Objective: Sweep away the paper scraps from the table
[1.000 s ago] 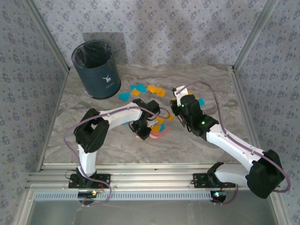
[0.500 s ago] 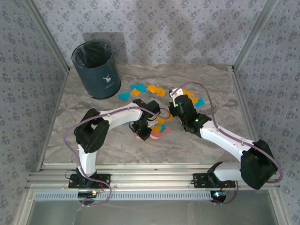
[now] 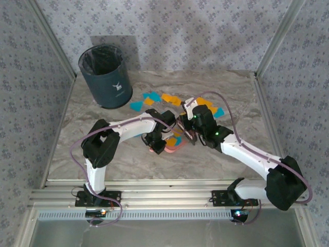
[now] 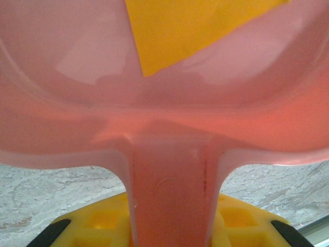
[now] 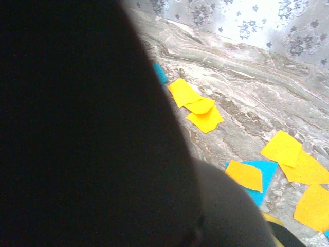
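left gripper [image 4: 169, 229] clamped on the handle of the pink dustpan [image 4: 169, 103]. the handle runs straight out from the jaws to the pan, where one orange scrap [image 4: 195, 31] lies. right gripper [image 3: 186, 123] partly open, with a dark blurred shape close before it. paper scraps [image 3: 169, 99] lie in a left-to-right band on the far middle of the table [image 3: 77, 118], right of the bin [image 3: 105, 77]. the bin's white logo can't be read.

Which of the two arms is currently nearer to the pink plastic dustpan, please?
Left. The left arm's fingers grip the pink plastic dustpan by its handle; the right arm ends close beside it, on its right.
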